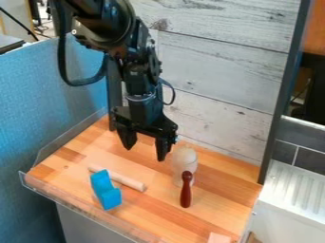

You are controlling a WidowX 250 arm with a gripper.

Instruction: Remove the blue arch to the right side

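Standing across the far side, the wall (213,71) of pale boards was the largest thing, with the blue partition (38,104) to the left. Before them lay the wooden table (222,199), a clear rim (86,211) along its near left edge. The black arm (136,71) came in from the top, left of centre, and its gripper (145,151) hung over the far left part of the table. The fingers were spread wide, tips down, with nothing between them.

The cloudy jar (184,163) stood right of the gripper, near the middle. The blue arch (106,191) was in the near left part of the table, nearer than the gripper. Removing it seemed to be at the approach step, with the grasp not yet made. The next move called for bringing the open fingers nearer and a little left, lining them up across the arch, lowering and closing. After that, it would want lifting clear before being carried right.

The pale rod (120,179) lay just beside the arch, so a finger could nudge it and set it rolling. The dark red stick (186,190) was just in front of the jar, likely in the way of a low carry. Smallest in sight was the pale block (219,238) at the near right.
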